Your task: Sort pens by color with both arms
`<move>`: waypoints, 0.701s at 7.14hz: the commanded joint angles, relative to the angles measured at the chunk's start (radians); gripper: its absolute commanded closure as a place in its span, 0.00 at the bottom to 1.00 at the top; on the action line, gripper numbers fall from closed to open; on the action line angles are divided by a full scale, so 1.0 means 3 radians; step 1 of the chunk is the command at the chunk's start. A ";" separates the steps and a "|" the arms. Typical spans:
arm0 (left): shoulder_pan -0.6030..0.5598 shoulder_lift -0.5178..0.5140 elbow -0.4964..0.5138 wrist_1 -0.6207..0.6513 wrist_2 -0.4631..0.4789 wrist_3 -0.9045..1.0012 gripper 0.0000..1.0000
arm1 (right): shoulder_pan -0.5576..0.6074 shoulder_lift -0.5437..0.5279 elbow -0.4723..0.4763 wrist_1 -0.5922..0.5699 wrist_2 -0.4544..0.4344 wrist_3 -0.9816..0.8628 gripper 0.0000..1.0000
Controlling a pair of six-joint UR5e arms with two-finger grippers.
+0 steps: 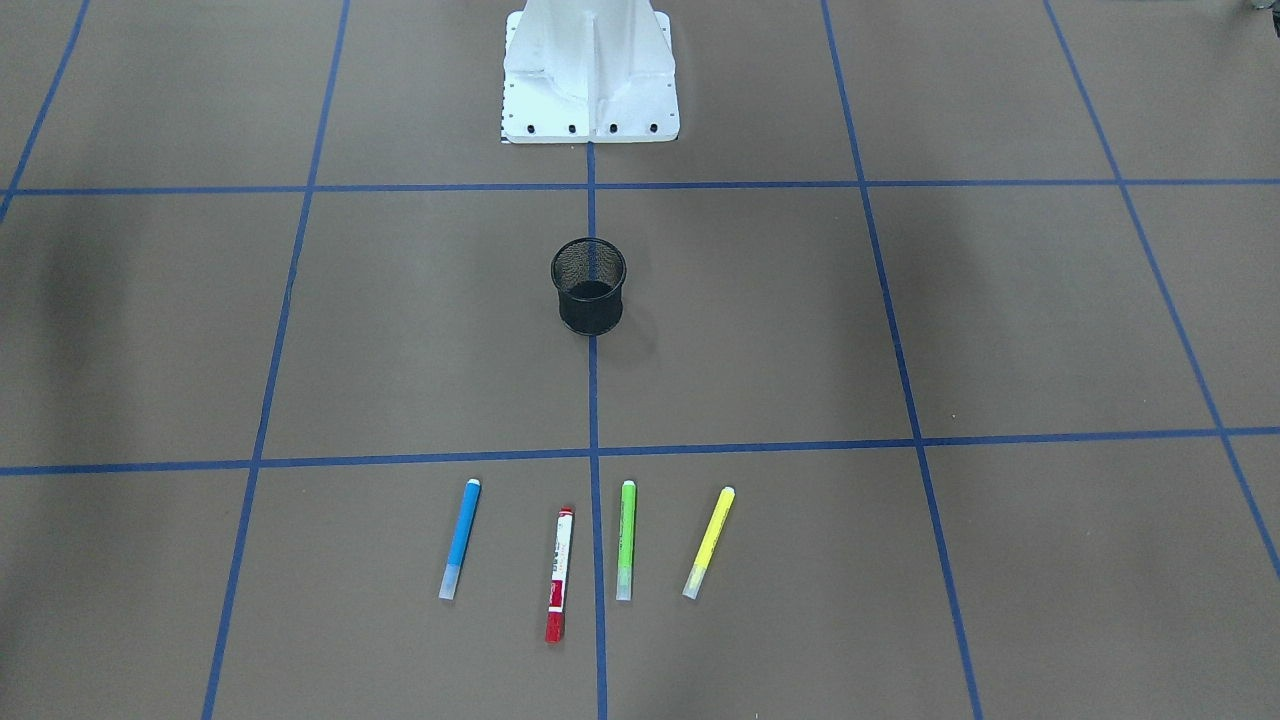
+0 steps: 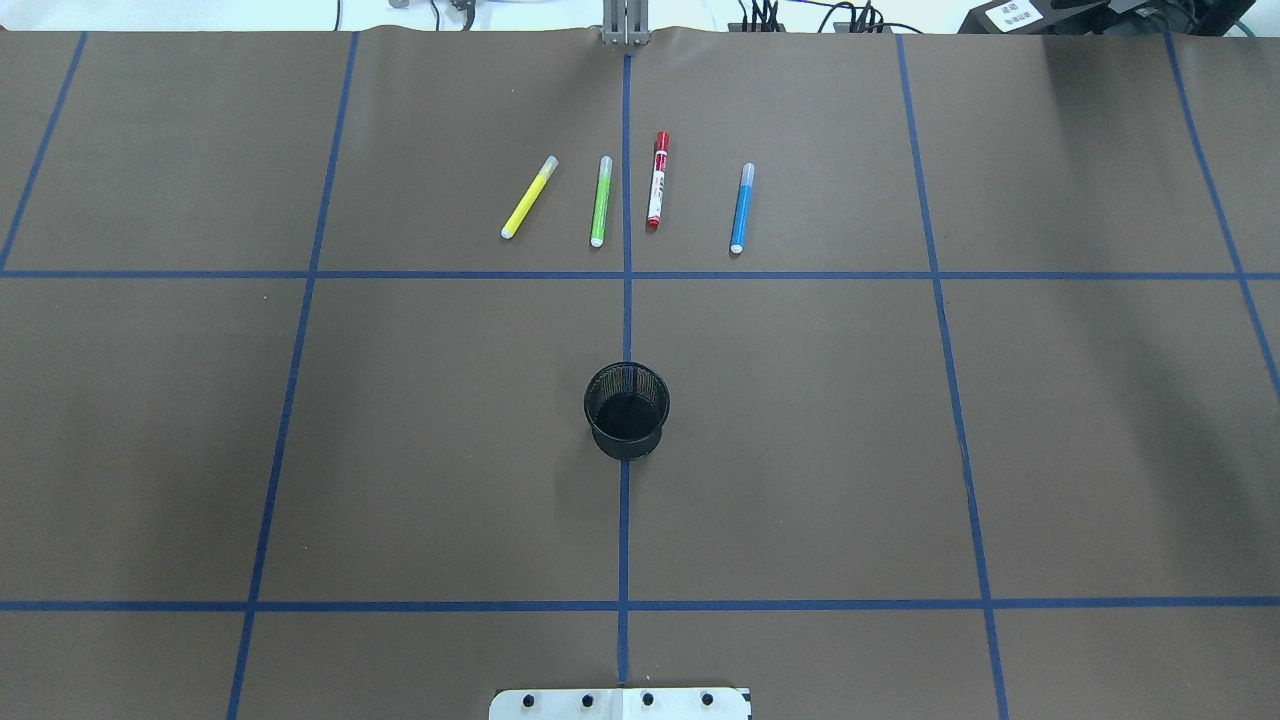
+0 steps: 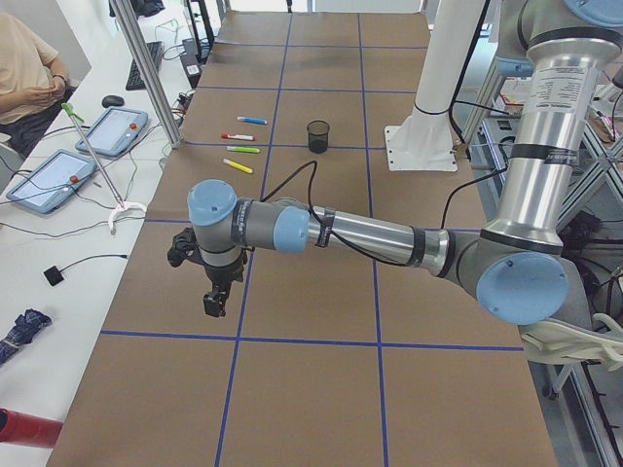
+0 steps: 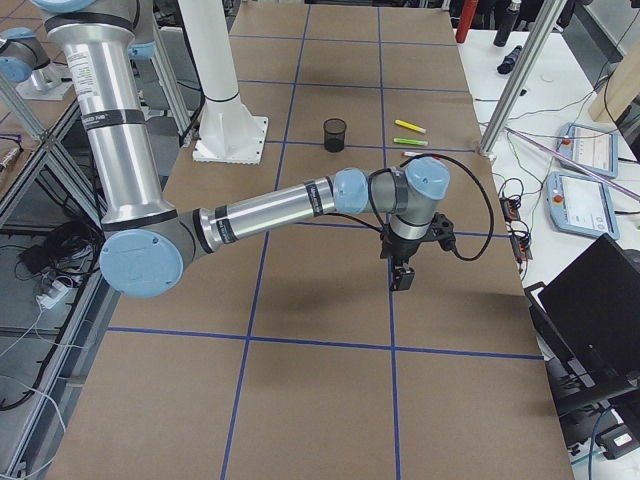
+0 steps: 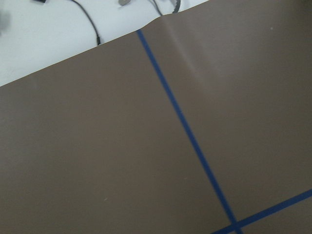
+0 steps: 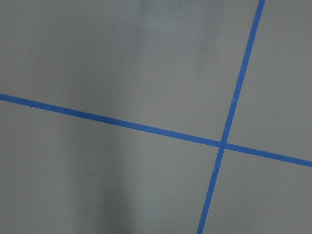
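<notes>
Four pens lie side by side at the table's far edge in the overhead view: yellow (image 2: 528, 197), green (image 2: 600, 200), white with red ends (image 2: 657, 181) and blue (image 2: 742, 208). The front view shows them too: blue (image 1: 460, 538), red-ended (image 1: 559, 573), green (image 1: 626, 538), yellow (image 1: 709, 541). My left gripper (image 3: 216, 302) shows only in the exterior left view, far from the pens, pointing down. My right gripper (image 4: 402, 280) shows only in the exterior right view, also far off. I cannot tell whether either is open or shut.
A black mesh cup (image 2: 627, 410) stands upright at the table's middle on the centre tape line. The white pedestal base (image 1: 590, 75) is behind it. Blue tape lines (image 5: 185, 126) grid the brown table. A person and tablets (image 3: 107, 131) are beside the table.
</notes>
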 commanded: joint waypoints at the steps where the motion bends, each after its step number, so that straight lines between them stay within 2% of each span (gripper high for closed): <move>1: -0.0088 0.0216 -0.0027 0.0028 0.0000 -0.0030 0.00 | 0.0028 -0.0137 0.0009 0.0005 -0.0001 0.0028 0.00; 5: -0.0083 0.0354 -0.0200 0.0028 -0.0005 -0.0005 0.00 | 0.0136 -0.0148 0.0045 0.0030 0.0004 0.0028 0.00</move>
